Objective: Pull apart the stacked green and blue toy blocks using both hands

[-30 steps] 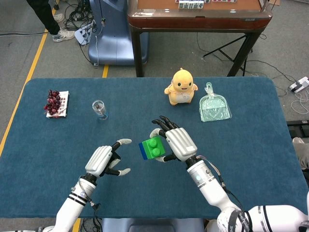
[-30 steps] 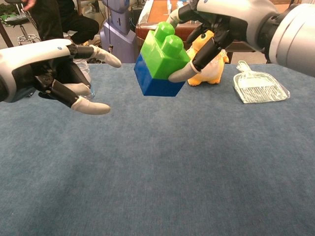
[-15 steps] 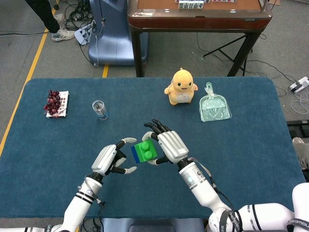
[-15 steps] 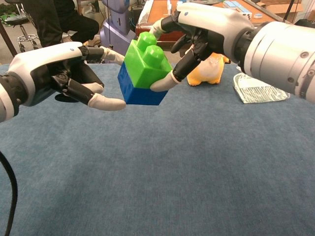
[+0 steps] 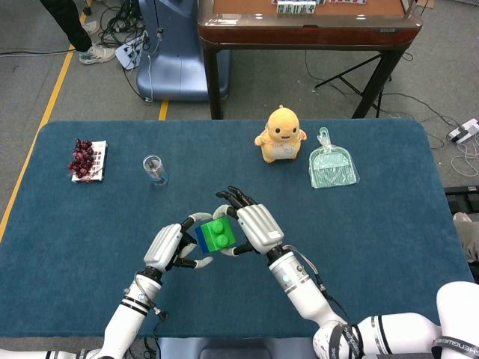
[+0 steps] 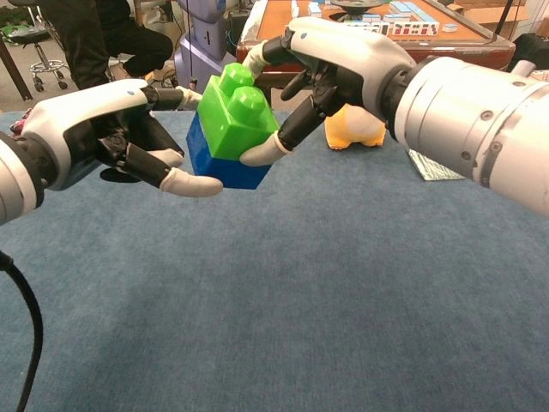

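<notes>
Stacked blocks (image 6: 225, 129) held aloft between left hand (image 6: 103, 137) and right hand (image 6: 334, 64)

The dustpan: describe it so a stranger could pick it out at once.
On the blue table, look at the far right part, beyond the hands. Beside the yellow plush chick lies the dustpan, flat, on the chick's right. It is the only pale green, see-through thing there.

Lighting: I get bright, even room light from overhead in both views. Shadows: soft and short, faint under the duck toy (image 5: 281, 134) and the table (image 5: 389, 224). Glare: mild sheen on the white arm shells in my chest view — none blown out. Focus: head view sharp edge to edge; chest view sharp up close, background slightly soft. Distortion: slight wide-angle stretch at the chest view's edges.
</notes>
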Controlling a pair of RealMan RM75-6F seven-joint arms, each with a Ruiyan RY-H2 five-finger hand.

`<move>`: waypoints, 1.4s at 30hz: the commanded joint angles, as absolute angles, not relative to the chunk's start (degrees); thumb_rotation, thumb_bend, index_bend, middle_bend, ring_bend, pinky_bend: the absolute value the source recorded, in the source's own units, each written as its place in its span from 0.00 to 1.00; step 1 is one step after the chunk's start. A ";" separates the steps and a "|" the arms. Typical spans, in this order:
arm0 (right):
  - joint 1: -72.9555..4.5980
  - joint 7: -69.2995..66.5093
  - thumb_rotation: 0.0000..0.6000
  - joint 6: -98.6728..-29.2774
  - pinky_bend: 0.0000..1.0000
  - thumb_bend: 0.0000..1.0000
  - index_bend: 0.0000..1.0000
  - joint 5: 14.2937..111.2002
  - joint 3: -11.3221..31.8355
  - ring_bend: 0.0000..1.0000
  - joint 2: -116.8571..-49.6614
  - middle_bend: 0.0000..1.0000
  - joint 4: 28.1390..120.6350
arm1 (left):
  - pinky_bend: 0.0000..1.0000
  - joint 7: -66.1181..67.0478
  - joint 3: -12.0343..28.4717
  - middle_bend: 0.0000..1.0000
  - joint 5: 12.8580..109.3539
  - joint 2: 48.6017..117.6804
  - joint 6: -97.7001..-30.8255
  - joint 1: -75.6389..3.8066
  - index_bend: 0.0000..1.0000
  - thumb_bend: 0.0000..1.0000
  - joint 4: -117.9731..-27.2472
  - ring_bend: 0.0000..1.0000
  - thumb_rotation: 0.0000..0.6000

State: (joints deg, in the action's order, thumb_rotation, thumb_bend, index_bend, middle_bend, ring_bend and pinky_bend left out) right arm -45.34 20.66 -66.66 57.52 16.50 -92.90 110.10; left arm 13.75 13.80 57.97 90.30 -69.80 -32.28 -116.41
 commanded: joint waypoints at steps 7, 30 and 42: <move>-45.35 19.13 1.00 -66.77 0.16 0.06 0.58 57.98 16.81 0.00 -94.32 0.13 108.88 | 1.00 14.89 14.08 1.00 57.30 92.57 -71.89 -32.56 0.32 0.08 -115.63 1.00 1.00; -44.75 17.03 1.00 -65.91 0.16 0.06 0.58 58.62 16.80 0.00 -93.81 0.14 109.08 | 1.00 13.72 13.25 1.00 60.65 95.75 -75.44 -30.85 0.85 0.11 -111.37 1.00 1.00; -43.19 14.38 1.00 -66.49 0.16 0.06 0.58 60.56 16.72 0.00 -92.02 0.13 109.98 | 1.00 14.90 12.81 1.00 60.70 96.54 -75.26 -30.59 0.89 0.11 -109.69 1.00 1.00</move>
